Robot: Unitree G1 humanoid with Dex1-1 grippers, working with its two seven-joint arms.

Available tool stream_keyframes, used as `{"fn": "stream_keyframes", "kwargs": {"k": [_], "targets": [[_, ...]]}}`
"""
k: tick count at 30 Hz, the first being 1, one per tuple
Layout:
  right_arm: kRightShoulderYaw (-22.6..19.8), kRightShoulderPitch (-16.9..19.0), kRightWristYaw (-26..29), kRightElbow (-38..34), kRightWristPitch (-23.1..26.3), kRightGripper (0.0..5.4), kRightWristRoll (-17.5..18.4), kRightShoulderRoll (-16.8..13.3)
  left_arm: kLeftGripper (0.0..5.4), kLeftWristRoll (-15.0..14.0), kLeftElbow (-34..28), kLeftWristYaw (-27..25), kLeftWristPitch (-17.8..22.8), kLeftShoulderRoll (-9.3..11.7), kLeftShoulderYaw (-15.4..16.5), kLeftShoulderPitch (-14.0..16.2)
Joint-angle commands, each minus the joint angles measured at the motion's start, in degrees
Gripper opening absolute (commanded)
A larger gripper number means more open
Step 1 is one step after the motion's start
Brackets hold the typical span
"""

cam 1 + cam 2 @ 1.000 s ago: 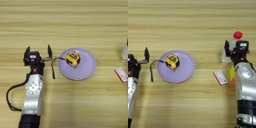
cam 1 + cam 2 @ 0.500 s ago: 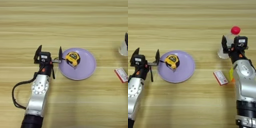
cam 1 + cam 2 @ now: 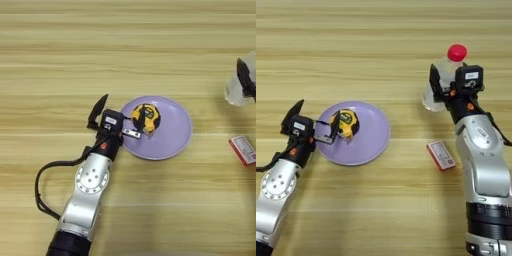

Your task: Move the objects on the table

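Two end effectors work the wooden desk [image 3: 381, 210]: left end effector [image 3: 313, 122] spread wide, one finger hovering above the tape measure [image 3: 345, 124] on the round lilac plate [image 3: 373, 142]; right end effector [image 3: 448, 82] closed on the clear bottle [image 3: 443, 75] at 2 o'clock.

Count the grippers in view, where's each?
2. Left gripper at the lilac plate's left rim, open beside the tape measure. Right gripper closed on the water bottle.

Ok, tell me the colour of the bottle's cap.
Red. The cap of the clear bottle shows best in the right eye view.
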Motion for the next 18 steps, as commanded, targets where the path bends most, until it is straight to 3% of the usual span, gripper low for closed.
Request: {"fn": "stream_keyframes", "kwargs": {"k": [1, 10, 18], "targets": [[1.57, 0.05, 0.47, -4.25, 1.55, 3.1, 1.24, 1.11, 5.4, 1.74, 1.5, -0.34, 0.09, -0.94, -2.69, -0.37], [5.77, 0.54, 0.96, -9.65, 5.67, 3.1, 2.58, 3.48, 5.4, 2.27, 3.22, -0.77, -0.71, -1.48, -4.83, -1.32], [10.76, -0.23, 1.64, -14.43, 9.67, 3.08, 3.0, 5.14, 5.4, 1.02, 3.42, -1.57, -0.93, -1.31, -4.47, -2.1]]}}
